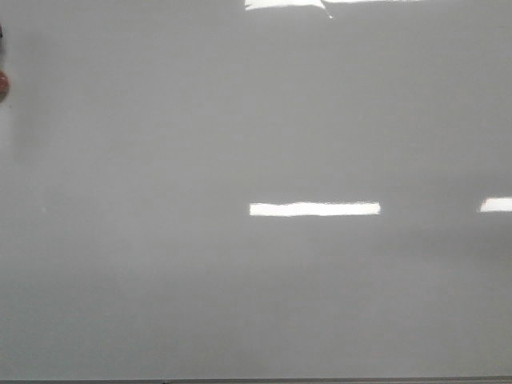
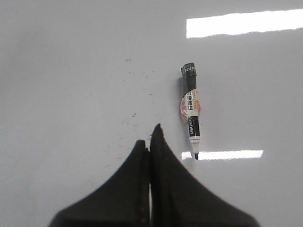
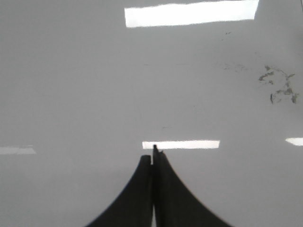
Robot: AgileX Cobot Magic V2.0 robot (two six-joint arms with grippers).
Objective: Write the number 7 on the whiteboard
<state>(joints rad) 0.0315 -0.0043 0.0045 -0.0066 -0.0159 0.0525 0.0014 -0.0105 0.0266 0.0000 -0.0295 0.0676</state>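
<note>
The whiteboard [image 1: 160,160] fills the front view, glossy pale grey with bright reflections; no number 7 shows on it in any view. In the left wrist view a black-and-white marker [image 2: 190,109] lies on a round reddish piece on the whiteboard [image 2: 71,71], uncapped tip toward the gripper. My left gripper [image 2: 150,137] is shut and empty, just beside the marker's tip and apart from it. My right gripper [image 3: 152,153] is shut and empty over bare whiteboard [image 3: 71,94]. Neither gripper shows in the front view.
Faint smudges of old ink [image 3: 279,87] mark the board in the right wrist view, and small specks [image 2: 135,116] lie ahead of the left gripper. A small red-and-dark object [image 1: 2,84] sits at the front view's left edge. The board's thin dark bottom edge [image 1: 256,381] runs along the front.
</note>
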